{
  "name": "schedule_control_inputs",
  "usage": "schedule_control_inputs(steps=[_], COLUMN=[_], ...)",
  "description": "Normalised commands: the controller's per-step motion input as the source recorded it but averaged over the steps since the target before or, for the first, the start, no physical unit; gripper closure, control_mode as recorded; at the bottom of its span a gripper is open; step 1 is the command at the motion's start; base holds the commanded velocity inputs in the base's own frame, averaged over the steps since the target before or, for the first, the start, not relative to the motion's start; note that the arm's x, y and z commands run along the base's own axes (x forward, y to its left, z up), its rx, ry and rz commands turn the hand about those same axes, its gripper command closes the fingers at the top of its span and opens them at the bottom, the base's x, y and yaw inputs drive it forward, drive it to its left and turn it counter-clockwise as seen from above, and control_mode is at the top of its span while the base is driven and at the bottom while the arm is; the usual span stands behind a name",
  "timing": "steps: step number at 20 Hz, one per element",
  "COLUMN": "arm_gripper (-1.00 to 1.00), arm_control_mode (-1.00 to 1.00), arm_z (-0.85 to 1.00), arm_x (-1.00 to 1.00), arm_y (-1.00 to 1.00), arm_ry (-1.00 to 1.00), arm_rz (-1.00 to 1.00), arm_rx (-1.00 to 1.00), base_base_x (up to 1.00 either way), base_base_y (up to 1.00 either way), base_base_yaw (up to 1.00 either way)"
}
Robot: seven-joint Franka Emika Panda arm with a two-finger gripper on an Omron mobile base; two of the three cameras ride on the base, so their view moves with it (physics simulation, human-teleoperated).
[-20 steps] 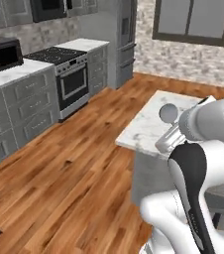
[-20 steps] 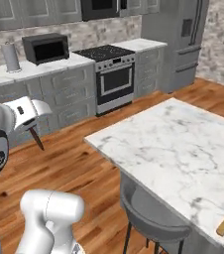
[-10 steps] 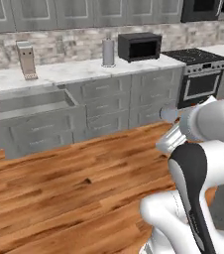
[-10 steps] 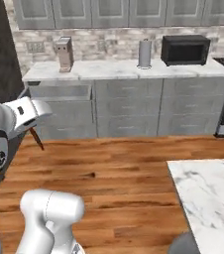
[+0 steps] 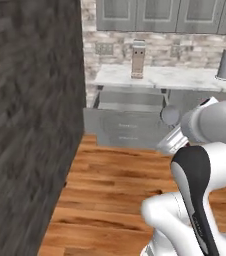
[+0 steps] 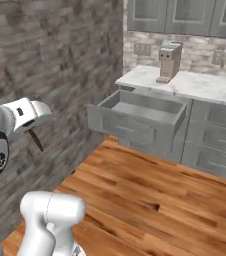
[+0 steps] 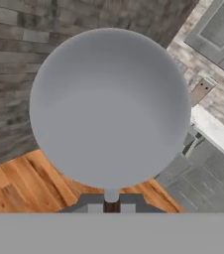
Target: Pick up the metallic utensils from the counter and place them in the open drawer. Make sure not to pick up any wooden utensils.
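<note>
Round-headed metal spoon (image 7: 110,109) held; drawer (image 6: 140,119) open.

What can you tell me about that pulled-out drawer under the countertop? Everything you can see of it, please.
The open drawer is a wide, shallow grey box pulled well out of the grey cabinet front, just under the white marble countertop. Its flat grey inside looks bare as far as it shows. The front panel is framed, with a faint handle in the middle. It sits level above the wooden floor. Closed drawers sit below and beside it. Nothing is seen touching it apart from its own cabinet.
</note>
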Motion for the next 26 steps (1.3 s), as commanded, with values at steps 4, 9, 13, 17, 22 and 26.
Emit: schedule_control_inputs(steps=[4,9,13,17,22,26], arm_gripper=[1.00,1.00,1.00,1.00,1.00,1.00], arm_control_mode=[1.00,1.00,1.00,1.00,1.00,1.00], arm_z=[0.00,0.00,0.00,0.00,0.00,0.00], arm_x=[0.00,0.00,0.00,0.00,0.00,0.00], arm_y=[0.00,0.00,0.00,0.00,0.00,0.00], arm_ry=[0.00,0.00,0.00,0.00,0.00,0.00], arm_rz=[0.00,0.00,0.00,0.00,0.00,0.00], arm_rx=[0.00,0.00,0.00,0.00,0.00,0.00], base_base_x=[0.42,0.62,0.77,0.72,0.03,0.08], base_base_y=[-0.99,-0.95,-0.79,-0.83,-1.00,-0.78], base_base_yaw=[0.42,0.35,0.40,0.35,0.22,0.21])
